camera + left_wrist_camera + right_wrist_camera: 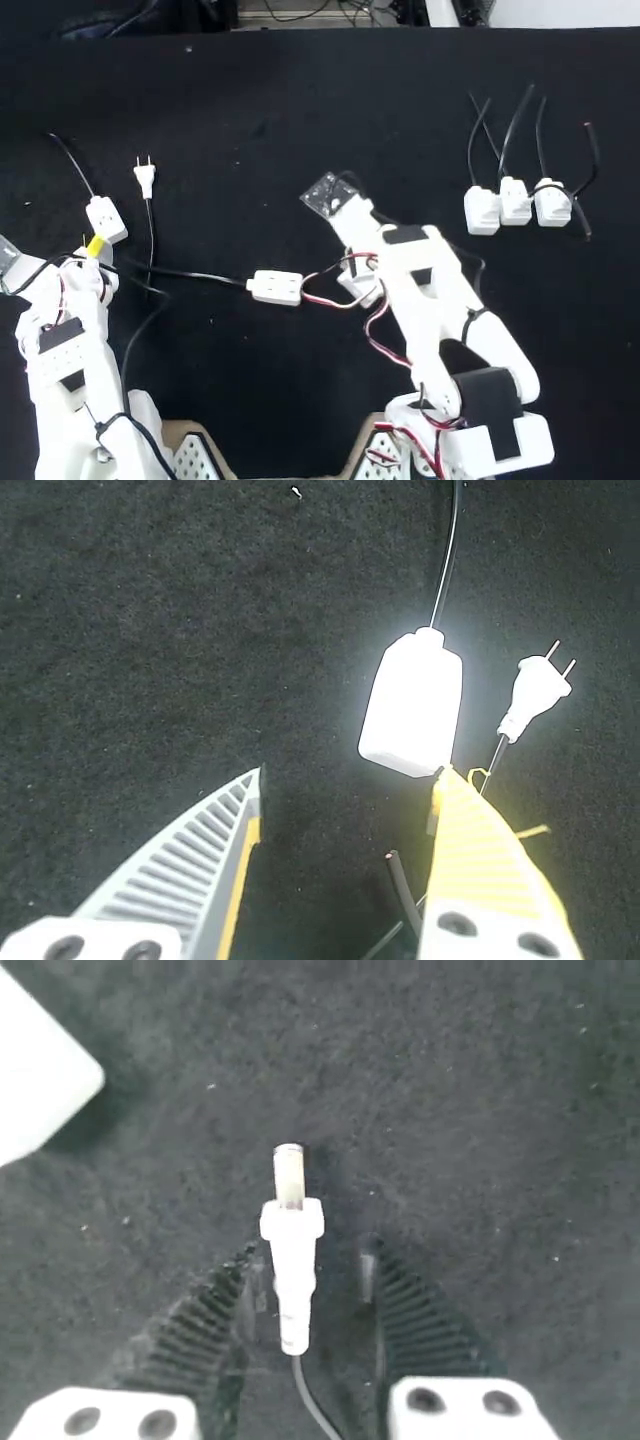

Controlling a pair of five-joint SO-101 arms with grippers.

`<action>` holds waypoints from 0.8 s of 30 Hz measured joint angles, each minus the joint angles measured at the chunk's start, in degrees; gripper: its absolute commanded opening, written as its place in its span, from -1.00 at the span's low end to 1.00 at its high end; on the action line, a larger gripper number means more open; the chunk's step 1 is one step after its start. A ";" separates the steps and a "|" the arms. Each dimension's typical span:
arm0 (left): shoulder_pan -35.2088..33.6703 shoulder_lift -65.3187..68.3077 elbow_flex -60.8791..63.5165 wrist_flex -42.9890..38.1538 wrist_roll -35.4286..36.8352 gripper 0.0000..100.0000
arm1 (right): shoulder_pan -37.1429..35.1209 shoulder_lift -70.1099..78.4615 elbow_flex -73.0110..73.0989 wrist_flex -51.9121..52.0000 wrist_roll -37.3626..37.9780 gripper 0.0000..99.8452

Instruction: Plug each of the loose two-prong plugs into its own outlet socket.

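**Black tabletop, two arms, two plugs not yet seated**

Black cloth covers the tabletop [250, 100], and two white robot arms rise from its near edge.

By the left arm lies a white outlet socket [105, 219], its thin cord running away across the cloth. A loose two-prong plug [145, 177] lies just beside it, prongs pointing away from the arms, clearly apart from the socket. The left gripper [345, 785] hangs over this spot with its jaws spread wide and holding nothing. The tip of its yellow finger [470, 850] sits at the socket's near edge; whether they touch I cannot tell.

Near the middle of the tabletop is a second outlet socket [275, 287], joined to a black cord.

The right gripper [310, 1255] is low over the cloth with a second plug [291, 1225] between its jaws. The plug's prongs point forward, and its cord trails back between the fingers. The jaws stand apart with a gap on one side of the plug, so they look released rather than clenched. A white block [40, 1070] lies off to one side ahead of it, probably a socket.

Far over on the right, a row of three white outlet blocks [515, 202] trails black cords. Whether plugs are already seated in them is too small to tell.

As far as I can judge, the work is at best partly done. Two plugs are out of their sockets, and each needs gripping, lining up and pushing in.
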 measured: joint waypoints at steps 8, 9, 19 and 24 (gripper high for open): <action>0.00 0.00 0.00 0.00 0.00 -0.47 | -0.62 0.18 -0.09 0.35 -0.09 -0.80; 0.00 0.00 0.00 0.00 0.00 -0.47 | -0.62 0.70 -0.09 -0.09 -0.09 -0.80; 4.13 0.00 0.00 0.00 -0.09 -0.47 | -0.53 2.20 0.35 -2.37 -0.09 -0.98; 10.37 0.00 0.00 0.00 -6.59 -0.47 | -1.93 -7.82 -2.02 9.23 -0.26 -0.98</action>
